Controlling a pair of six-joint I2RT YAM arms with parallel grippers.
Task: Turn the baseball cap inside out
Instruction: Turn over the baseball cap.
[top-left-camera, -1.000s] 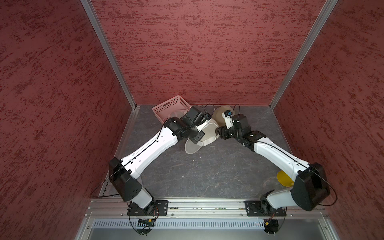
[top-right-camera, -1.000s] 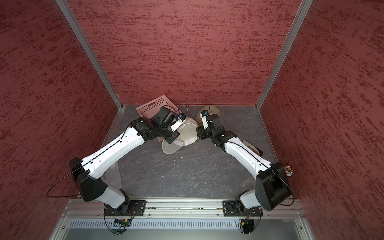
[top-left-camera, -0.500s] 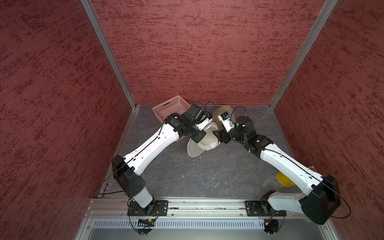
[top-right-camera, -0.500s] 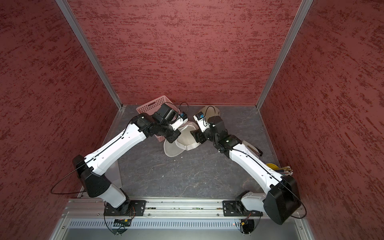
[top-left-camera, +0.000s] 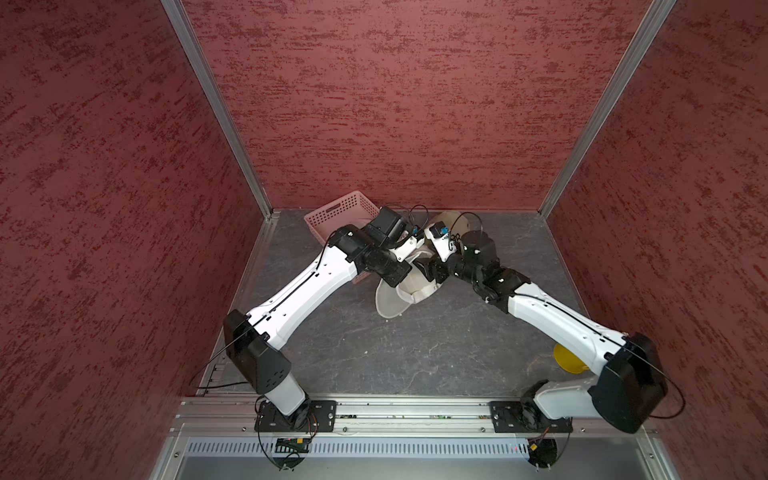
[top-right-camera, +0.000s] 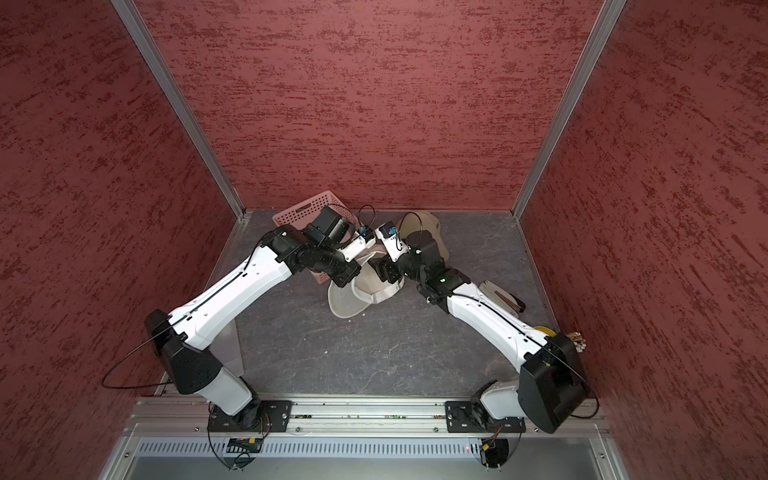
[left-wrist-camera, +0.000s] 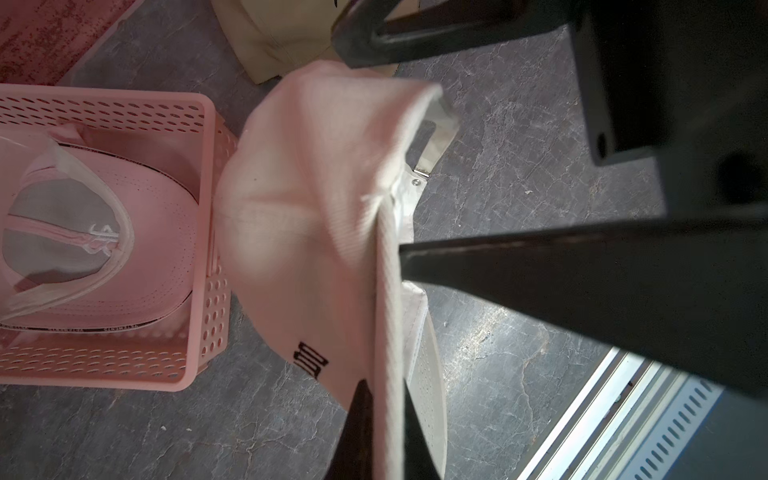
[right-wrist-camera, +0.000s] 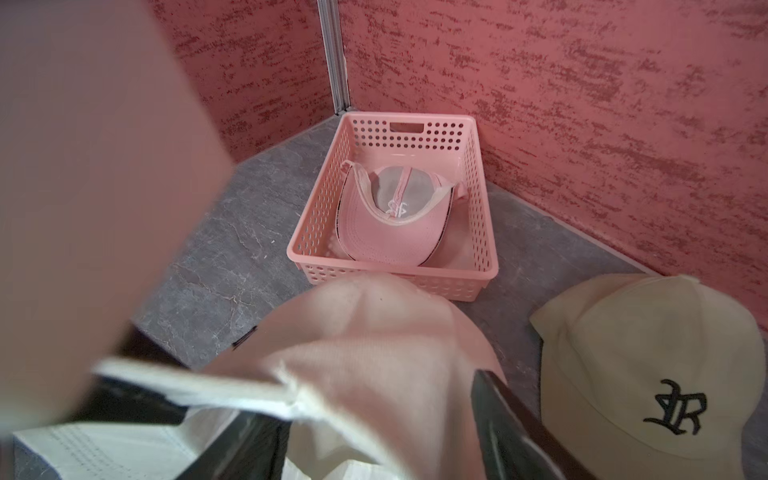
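Top views both show the cap (top-left-camera: 411, 293) near the tabletop's (top-left-camera: 415, 357) far edge, beside the basket (top-left-camera: 332, 210). Left wrist: left hand (left-wrist-camera: 384, 415) clamped on the cap's rim. Right wrist: right hand (right-wrist-camera: 365, 399) spread astride the crown, seemingly soft and light. The brim is likely stiff, so grip the rim.

Red textured walls (top-left-camera: 374, 104), grey marbled floor (top-left-camera: 395, 353)
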